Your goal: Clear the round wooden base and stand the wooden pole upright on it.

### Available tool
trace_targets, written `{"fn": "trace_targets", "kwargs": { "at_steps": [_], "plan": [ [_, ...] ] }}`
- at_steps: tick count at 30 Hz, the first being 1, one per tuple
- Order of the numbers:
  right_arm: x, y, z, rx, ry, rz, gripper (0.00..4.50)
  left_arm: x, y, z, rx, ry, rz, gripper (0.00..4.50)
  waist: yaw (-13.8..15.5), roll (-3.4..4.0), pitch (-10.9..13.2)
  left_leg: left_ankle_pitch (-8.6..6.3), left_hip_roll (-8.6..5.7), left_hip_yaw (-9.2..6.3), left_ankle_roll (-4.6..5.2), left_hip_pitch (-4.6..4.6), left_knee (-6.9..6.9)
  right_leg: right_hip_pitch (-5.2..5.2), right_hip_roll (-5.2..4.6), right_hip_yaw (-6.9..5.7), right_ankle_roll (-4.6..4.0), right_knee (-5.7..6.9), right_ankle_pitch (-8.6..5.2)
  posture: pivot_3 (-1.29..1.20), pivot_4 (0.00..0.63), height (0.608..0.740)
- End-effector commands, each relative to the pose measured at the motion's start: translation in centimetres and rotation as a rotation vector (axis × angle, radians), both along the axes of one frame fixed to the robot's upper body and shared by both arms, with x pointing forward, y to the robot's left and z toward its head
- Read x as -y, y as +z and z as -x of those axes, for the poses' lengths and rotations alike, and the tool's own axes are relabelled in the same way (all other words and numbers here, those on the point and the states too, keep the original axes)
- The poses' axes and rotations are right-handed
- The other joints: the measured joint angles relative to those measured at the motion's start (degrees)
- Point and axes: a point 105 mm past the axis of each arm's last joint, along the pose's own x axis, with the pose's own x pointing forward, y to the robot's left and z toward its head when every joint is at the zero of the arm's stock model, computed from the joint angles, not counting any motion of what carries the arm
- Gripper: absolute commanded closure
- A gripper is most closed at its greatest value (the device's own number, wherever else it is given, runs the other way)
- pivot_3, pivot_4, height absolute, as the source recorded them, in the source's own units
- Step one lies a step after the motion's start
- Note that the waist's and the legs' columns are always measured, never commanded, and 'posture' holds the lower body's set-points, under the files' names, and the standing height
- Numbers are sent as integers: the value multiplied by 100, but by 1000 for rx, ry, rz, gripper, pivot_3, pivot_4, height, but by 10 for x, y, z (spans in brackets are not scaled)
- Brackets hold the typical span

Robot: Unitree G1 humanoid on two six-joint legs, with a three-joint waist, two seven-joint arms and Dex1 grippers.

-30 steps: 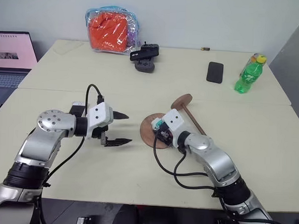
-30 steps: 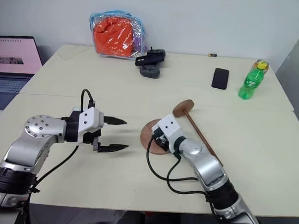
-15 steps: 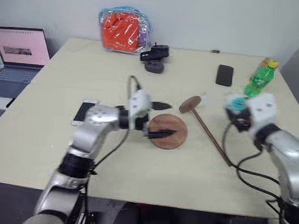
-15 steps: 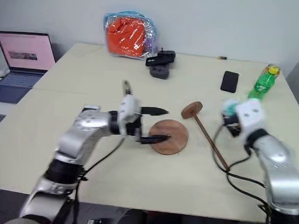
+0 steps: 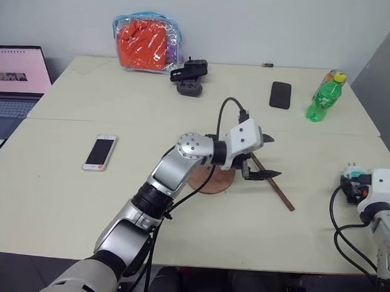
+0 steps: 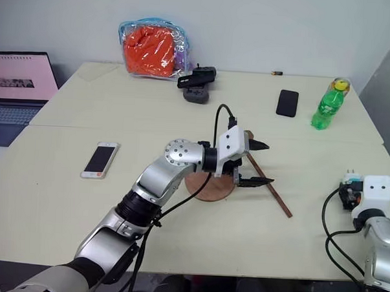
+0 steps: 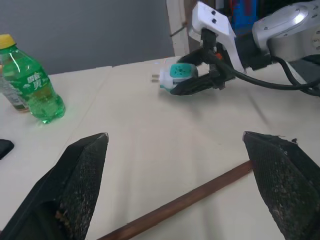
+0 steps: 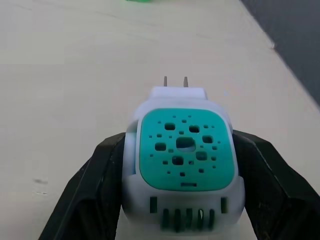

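Carrying the white-and-teal plug-in device [image 8: 186, 156], clamped between its fingers, right end effector [image 5: 360, 192] near the table's [image 5: 63, 198] right edge: base-clearing step all but done, only set-down of the device left. Round wooden base [image 6: 206, 186] bare at table centre, partly behind the left arm. Wooden pole [image 5: 272, 186] flat beside it, disc end toward the base. Left end effector [image 5: 264, 157] spread wide, empty, held well above the pole's rod. Next: close the right end effector on the rod, lift, stand disc-up on the base.
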Motion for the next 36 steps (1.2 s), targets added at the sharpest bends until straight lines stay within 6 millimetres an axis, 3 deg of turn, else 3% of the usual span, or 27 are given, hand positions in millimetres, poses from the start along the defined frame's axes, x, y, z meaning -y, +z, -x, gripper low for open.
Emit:
{"fn": "trace_targets", "kwargs": {
  "at_steps": [1,5,9,12,16,21,24,31,36],
  "plan": [
    [6,18,2,70,-15,-28,733,4,12,4,43,-16,21,0,1,5,-1,0,-2,0,0,0,0,0,-2,0,0,0,0,0,150,740],
    [6,32,5,102,-7,-44,12,-2,9,4,29,-11,10,0,7,6,-2,0,-3,-3,0,0,0,0,-2,-1,1,0,-1,0,150,740],
    [5,59,15,122,15,11,12,-14,14,-3,17,35,22,0,15,13,-4,0,-6,-6,-1,-3,0,0,-5,-3,3,0,-2,0,150,740],
    [-23,91,21,84,160,125,12,-46,16,-12,67,95,-29,0,-14,28,-1,0,-8,-7,0,-4,0,0,-7,-1,6,1,-3,0,150,740],
    [-71,112,17,13,382,192,12,-95,8,-17,119,153,-176,0,-56,28,-2,0,-3,-10,0,-2,-5,4,2,-2,6,10,-4,0,150,740],
    [-119,109,5,-93,584,200,12,-141,-7,-19,124,215,-320,0,-1,25,0,0,-2,-25,0,6,1,10,1,-18,6,0,-5,0,150,740],
    [-151,104,-6,-145,708,222,12,-155,-12,-20,113,250,-345,0,24,25,1,0,-12,-26,0,-5,6,7,-11,-21,6,-9,-5,0,150,740],
    [-197,92,-39,-287,760,165,12,-154,-19,-15,103,259,-346,0,24,20,3,0,-18,-43,0,-36,12,-2,-25,-42,6,-30,-4,0,150,740],
    [-205,76,-69,-430,734,112,12,-148,-25,-13,133,252,-368,0,12,21,3,0,-17,-44,1,-37,8,-7,-26,-43,6,-31,-4,0,150,740]
  ]
}}
